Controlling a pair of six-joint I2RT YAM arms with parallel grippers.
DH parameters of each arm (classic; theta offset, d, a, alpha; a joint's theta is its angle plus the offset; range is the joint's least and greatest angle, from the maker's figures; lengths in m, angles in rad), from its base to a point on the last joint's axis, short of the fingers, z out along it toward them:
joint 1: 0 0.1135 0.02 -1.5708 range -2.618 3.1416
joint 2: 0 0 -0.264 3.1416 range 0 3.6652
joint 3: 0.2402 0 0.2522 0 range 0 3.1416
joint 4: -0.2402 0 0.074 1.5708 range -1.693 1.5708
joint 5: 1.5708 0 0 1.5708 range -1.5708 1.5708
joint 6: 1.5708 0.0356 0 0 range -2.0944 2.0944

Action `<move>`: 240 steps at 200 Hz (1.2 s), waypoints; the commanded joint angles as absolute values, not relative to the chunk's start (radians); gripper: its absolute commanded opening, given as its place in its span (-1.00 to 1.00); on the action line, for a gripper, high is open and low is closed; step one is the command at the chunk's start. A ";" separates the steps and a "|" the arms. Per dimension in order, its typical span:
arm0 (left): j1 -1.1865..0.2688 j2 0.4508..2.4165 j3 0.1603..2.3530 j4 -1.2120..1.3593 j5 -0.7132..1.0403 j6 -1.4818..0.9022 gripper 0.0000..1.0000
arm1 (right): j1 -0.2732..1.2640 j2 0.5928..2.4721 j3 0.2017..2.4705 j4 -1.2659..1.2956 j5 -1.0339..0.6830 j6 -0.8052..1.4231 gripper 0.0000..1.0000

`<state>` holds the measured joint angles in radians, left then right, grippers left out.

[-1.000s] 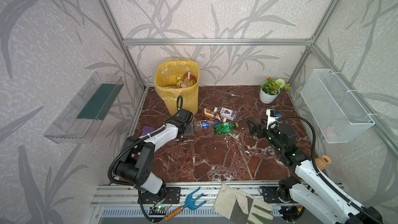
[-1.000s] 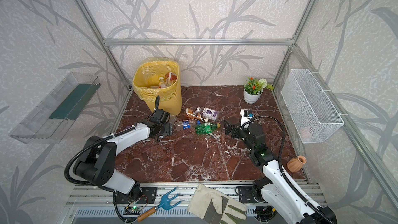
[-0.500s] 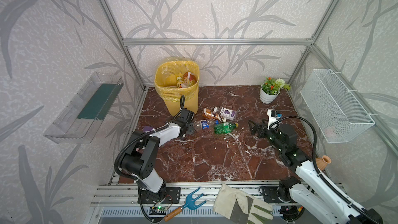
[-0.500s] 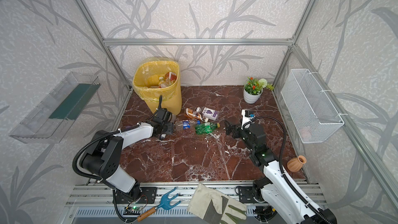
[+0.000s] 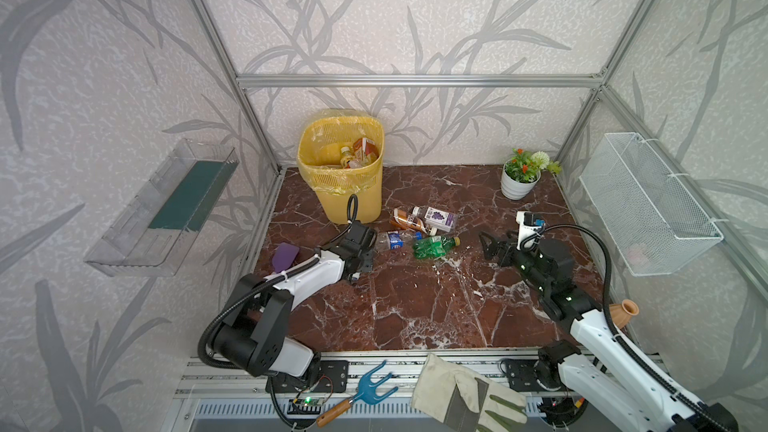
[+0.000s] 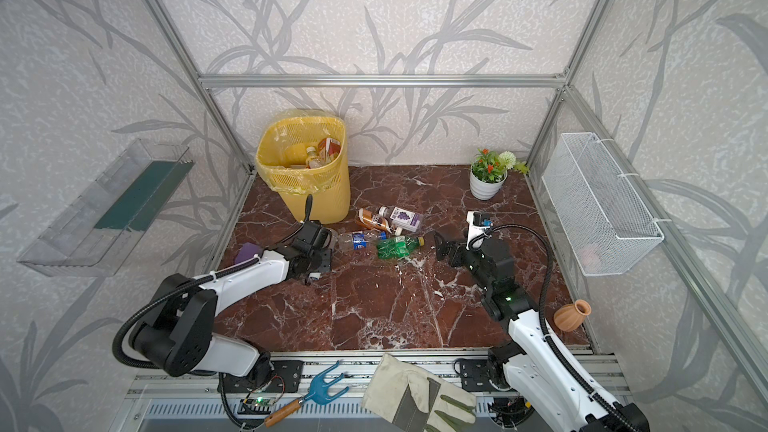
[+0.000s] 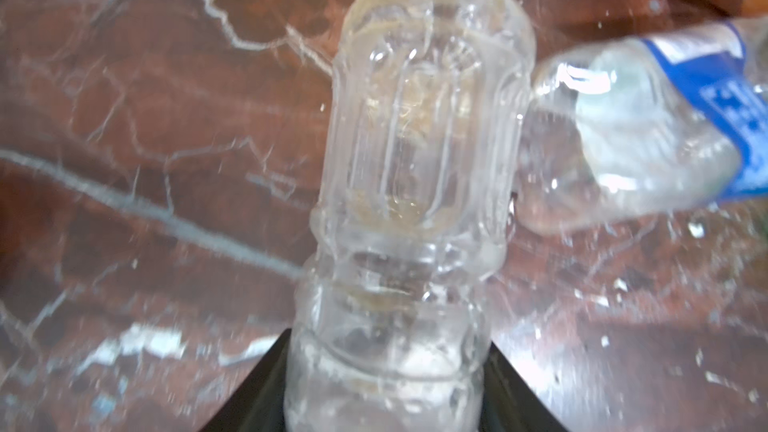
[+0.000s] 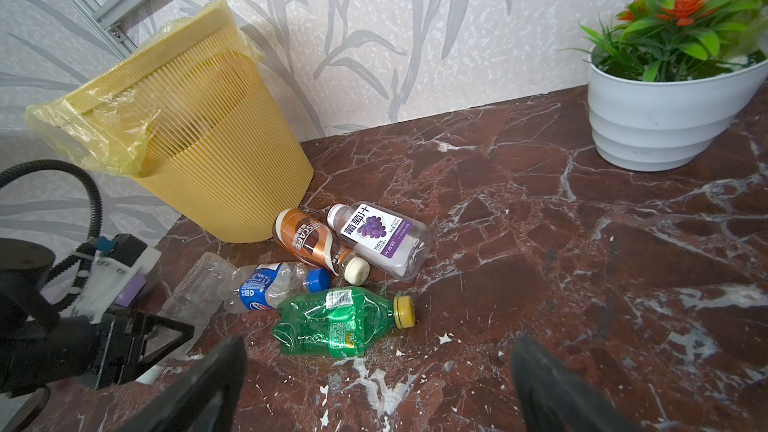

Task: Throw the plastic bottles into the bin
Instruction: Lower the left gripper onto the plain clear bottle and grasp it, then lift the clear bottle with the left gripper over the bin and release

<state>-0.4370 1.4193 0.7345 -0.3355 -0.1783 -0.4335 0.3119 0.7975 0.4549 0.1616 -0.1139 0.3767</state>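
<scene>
"Yellow bin (image 5: 353, 197), where is it?" asks Mia.

"At the back of the red-brown marble table (image 5: 415, 305), near the left corner," says Tom. "It stands up, and some bottles (image 5: 348, 156) lie inside it."

"What does the left gripper (image 7: 386, 388) have?"

"A clear bottle (image 7: 419, 139) with no label. The black jaws are pressed on one end of it. The other end sticks out, right next to the blue-label bottle (image 7: 665, 118). All that is just in front of the bin."

"Is the clear bottle up off the table?"

"I cannot tell. The left wrist picture is blurry."

"And the right gripper (image 8: 378, 344)?"

"Its jaws are wide apart, with nothing between them. It is near the green bottle (image 8: 345, 322), not touching it."

"What other bottles are on the table?"

"A brown bottle (image 8: 311, 243) and a purple-label bottle (image 8: 378, 238) lie side by side. The green one is squashed and lies beside the blue-label one."
</scene>
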 commanded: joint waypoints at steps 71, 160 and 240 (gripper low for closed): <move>-0.441 1.348 0.747 -0.463 -0.277 -0.510 0.87 | 0.307 0.842 0.477 0.229 -0.143 0.400 0.98; -0.434 1.620 0.891 -0.401 -0.262 -0.404 0.65 | 0.298 0.771 0.464 0.166 -0.123 0.390 0.98; -0.443 1.332 0.759 -0.371 -0.258 -0.430 0.20 | 0.293 0.787 0.457 0.185 -0.137 0.397 0.98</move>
